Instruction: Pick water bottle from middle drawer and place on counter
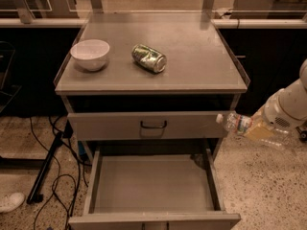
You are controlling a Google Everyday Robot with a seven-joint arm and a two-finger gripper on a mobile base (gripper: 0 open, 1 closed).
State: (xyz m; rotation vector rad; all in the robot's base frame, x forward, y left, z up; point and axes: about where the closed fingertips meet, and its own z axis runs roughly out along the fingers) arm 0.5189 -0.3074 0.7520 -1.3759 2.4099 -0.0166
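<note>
The water bottle [238,124], clear with a white cap and a dark label band, lies roughly level in the air to the right of the cart, cap pointing left at the upper drawer's front. My gripper [263,129] is shut on its body, at the end of the white arm [290,107] coming in from the right edge. The middle drawer [151,183] is pulled out below, and its flat grey floor is bare. The counter [196,51] lies above and left of the bottle.
On the counter stand a white bowl [90,54] at the left and a dented green-and-silver can [149,58] on its side near the middle. The shut upper drawer front has a dark loop handle [153,125]. Cables [53,176] lie on the floor at the left.
</note>
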